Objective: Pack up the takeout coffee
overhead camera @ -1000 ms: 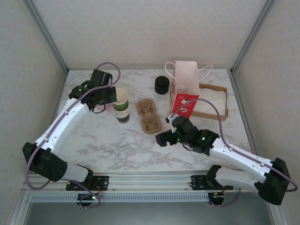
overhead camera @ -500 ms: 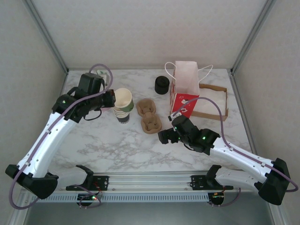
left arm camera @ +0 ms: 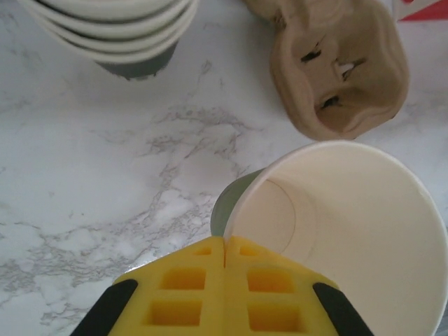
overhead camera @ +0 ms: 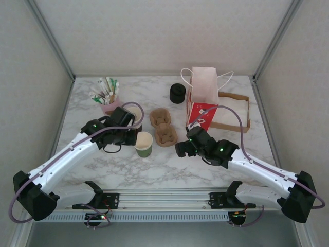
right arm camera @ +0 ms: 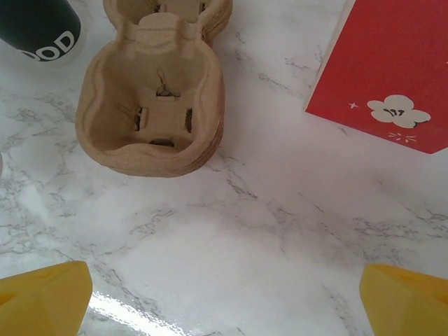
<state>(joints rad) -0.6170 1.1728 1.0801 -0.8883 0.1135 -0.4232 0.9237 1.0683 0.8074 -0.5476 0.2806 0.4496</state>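
Observation:
A single cream paper cup [overhead camera: 144, 144] with a dark green base is in front of the cardboard cup carriers [overhead camera: 163, 126]. My left gripper [overhead camera: 132, 138] is shut on its rim, one finger inside and one outside. In the left wrist view the yellow pads [left arm camera: 189, 287] pinch the cup's wall [left arm camera: 350, 224], and the cup opens toward the camera. I cannot tell whether it touches the table. My right gripper [overhead camera: 179, 149] hangs open over bare marble just right of the carriers, with its yellow fingertips [right arm camera: 42, 294] far apart and nothing between them. The cup's lid is not picked out.
The stack of nested cups [left arm camera: 112, 35] stands behind the held cup, and its dark base [right arm camera: 35, 28] is beside the carriers [right arm camera: 154, 112]. A black lid stack [overhead camera: 177, 93], a red-and-white paper bag [overhead camera: 203, 98], a cardboard tray [overhead camera: 241, 121] and a pink cup of sachets [overhead camera: 107, 98] sit farther back.
My left arm has lifted one cup off the stack and carried it forward and to the right. The right gripper has edged slightly to the right and farther back.

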